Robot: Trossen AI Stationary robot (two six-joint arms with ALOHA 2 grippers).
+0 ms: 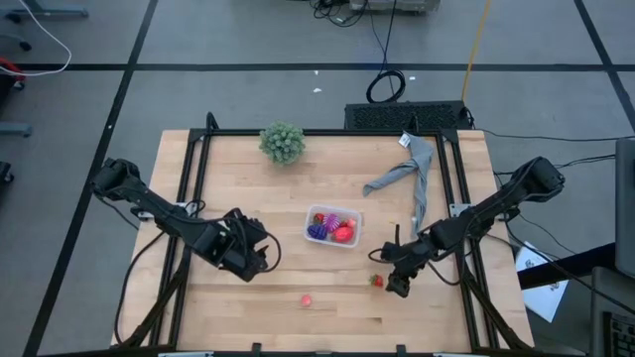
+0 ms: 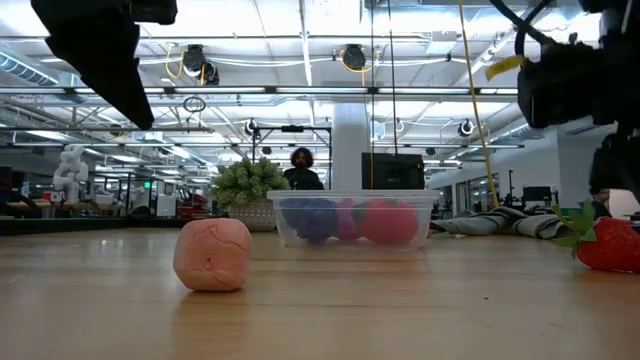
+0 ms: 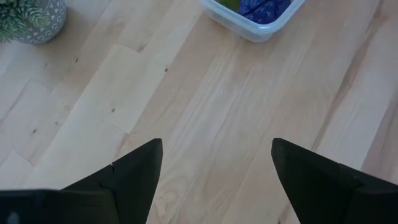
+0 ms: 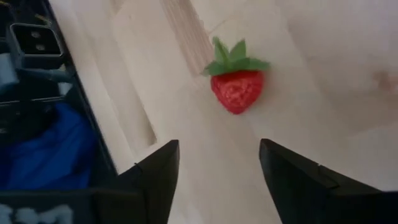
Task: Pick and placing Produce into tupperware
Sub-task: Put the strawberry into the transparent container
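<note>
Right claw (image 1: 395, 286): fingers spread, holding nothing, just beside the loose strawberry (image 1: 377, 281), likely lining up a grasp.
Left claw (image 1: 260, 253): open, empty, waiting beside the tupperware (image 1: 333, 227).
Tupperware: mid-tabletop, several fruits inside.
Pink fruit (image 1: 307, 298): loose, near the front edge.

The high view looks straight down on the whole table (image 1: 248, 317), the low view looks level across it, and each wrist view looks closely down past its own fingers at the tabletop.
</note>
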